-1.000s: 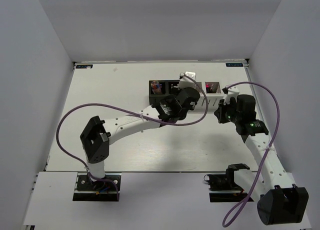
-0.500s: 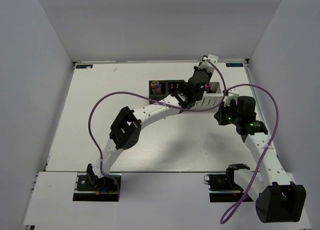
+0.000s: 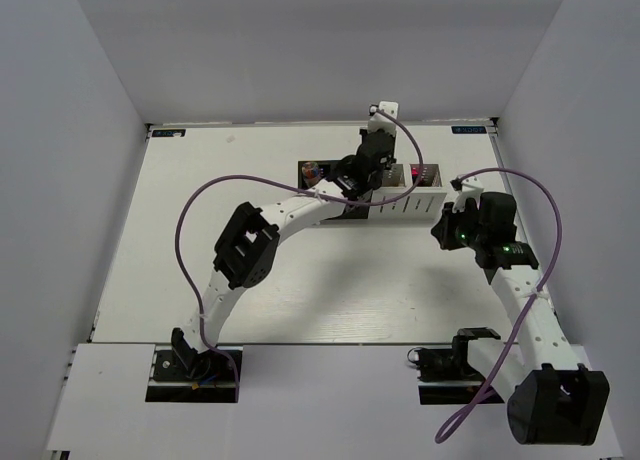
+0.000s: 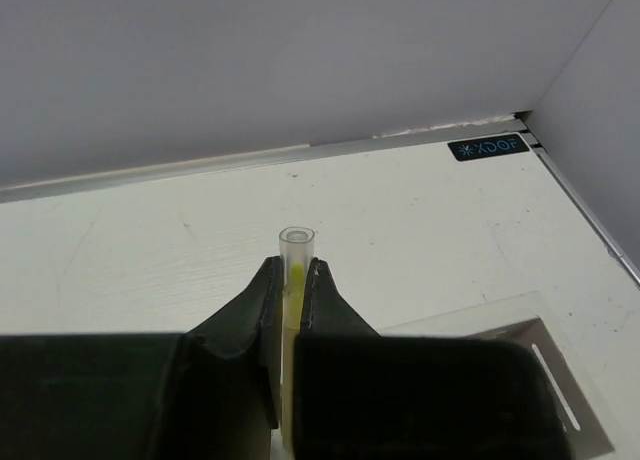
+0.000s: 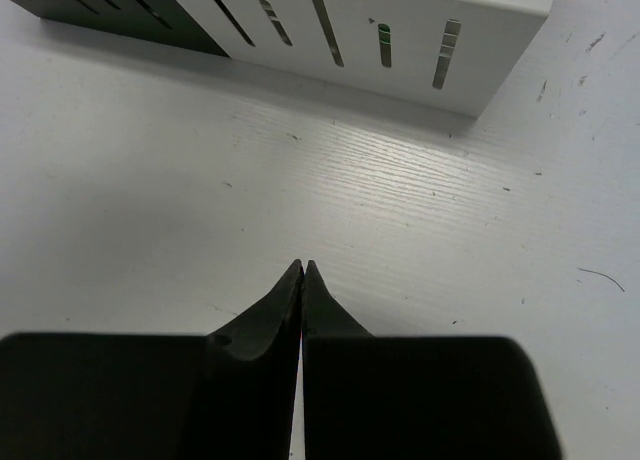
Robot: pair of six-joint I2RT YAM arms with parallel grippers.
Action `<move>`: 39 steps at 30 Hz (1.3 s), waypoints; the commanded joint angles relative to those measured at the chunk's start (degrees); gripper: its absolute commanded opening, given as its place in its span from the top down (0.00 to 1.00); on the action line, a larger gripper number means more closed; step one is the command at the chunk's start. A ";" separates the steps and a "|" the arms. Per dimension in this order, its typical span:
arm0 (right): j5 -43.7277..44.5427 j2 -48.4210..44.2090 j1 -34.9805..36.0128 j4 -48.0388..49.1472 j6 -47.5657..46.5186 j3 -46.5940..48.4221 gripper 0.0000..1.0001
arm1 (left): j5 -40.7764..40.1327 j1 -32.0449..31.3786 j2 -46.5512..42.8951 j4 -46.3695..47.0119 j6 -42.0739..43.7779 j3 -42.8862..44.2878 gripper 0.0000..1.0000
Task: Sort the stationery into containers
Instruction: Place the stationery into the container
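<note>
Left gripper (image 4: 296,280): clamped on a stick, one finger pressed to each side of it.
Stick (image 4: 297,248): a thin clear tube with a yellow core. It is pinched in the left gripper, and its hollow end pokes out past the fingertips toward the far wall (image 4: 300,60).
Left arm: stretched from its base across the desk (image 3: 180,210) to the far side, with its wrist above the row of bins. In the top view the fingers themselves are hard to make out.
Bins (image 3: 420,206): a row at the far middle of the desk, set side by side, with dark ones to the left and light ones to the right. The left arm hides the middle of the row.
Black bin (image 3: 313,172): at the left end of the row. It holds small coloured items, too small to name.
White bin (image 5: 400,30): at the right end of the row, with a slotted wall. The top view shows a spot of red inside it.
Right gripper (image 5: 302,267): closed all the way, fingertips touching, with nothing between them.
Right gripper, place: well above bare desk, near the front of the white bin and apart from it.
Left wrist view, lower right: a pale corner below the left gripper, likely a bin rim, though I cannot tell which.
</note>
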 commanded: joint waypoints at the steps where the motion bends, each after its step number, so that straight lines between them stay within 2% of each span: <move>1: -1.72 -0.68 -1.01 0.96 0.30 -0.13 1.00 | 2.69 -0.82 -0.22 -2.22 -4.05 -1.28 0.99; 11: -3.66 -0.85 -1.80 0.78 0.57 -0.13 1.00 | 3.83 -1.09 -0.75 -2.92 -5.19 -2.60 0.98; 12: -4.01 -0.85 -1.89 0.78 0.48 -0.13 0.96 | 3.66 -1.09 -0.66 -2.75 -5.37 -2.86 0.80; 14: -4.45 -0.94 -1.89 0.60 0.04 -0.22 0.83 | 3.57 -1.09 -0.84 -2.75 -5.46 -3.66 0.74; 15: -5.50 -0.85 -1.89 0.69 0.04 -0.22 0.66 | 3.74 -1.00 -0.84 -2.92 -5.63 -3.66 0.60; 17: -6.20 -0.59 -3.63 0.34 -0.66 -0.31 0.54 | 4.18 -1.26 -1.01 -3.27 -5.63 -3.13 0.37; 18: -7.43 -0.41 -3.91 0.34 -0.92 -0.22 0.44 | 4.88 -1.09 -1.10 -3.36 -4.94 -2.96 0.31; 19: -7.79 -0.41 -4.00 0.25 -1.36 -0.22 0.41 | 5.06 -1.09 -1.45 -4.23 -4.67 -1.65 0.22; 21: -8.32 -0.41 -4.26 -0.18 -1.36 -0.13 0.33 | 6.02 -1.18 -2.24 -4.85 -3.62 -0.59 0.13; 23: -8.67 -0.41 -4.52 -0.01 -1.45 -0.04 0.28 | 7.60 -1.09 -4.16 -5.29 -3.35 -0.84 0.10; 28: -8.76 -1.29 -5.58 -0.19 -1.28 -0.13 0.26 | 10.42 -2.23 -9.80 -3.37 -2.13 -6.72 0.08; 33: -8.85 -1.29 -6.54 -0.01 -0.84 -0.13 0.26 | 9.38 -3.98 -17.17 -0.38 -0.80 -15.85 0.12; 35: -8.67 -1.64 -6.89 -0.27 -0.92 -0.04 0.10 | 8.85 -4.69 -21.48 1.55 -1.24 -20.59 0.38; 36: -7.10 -1.64 -7.07 -0.27 -0.84 -0.04 0.10 | 8.58 -4.87 -26.71 1.39 -1.24 -22.10 0.50; 37: -6.13 -1.99 -7.07 0.25 0.90 -0.13 0.10 | 8.40 -4.95 -28.59 0.43 -1.41 -25.07 0.67; 38: -2.38 -2.08 -7.16 0.86 1.97 -0.04 0.10 | 8.75 -4.96 -34.70 -5.41 -1.76 -27.45 0.71; 39: -0.69 -2.17 -7.25 1.13 5.37 -0.13 0.10 | 9.36 -4.69 -36.94 -8.51 -2.72 -28.35 0.69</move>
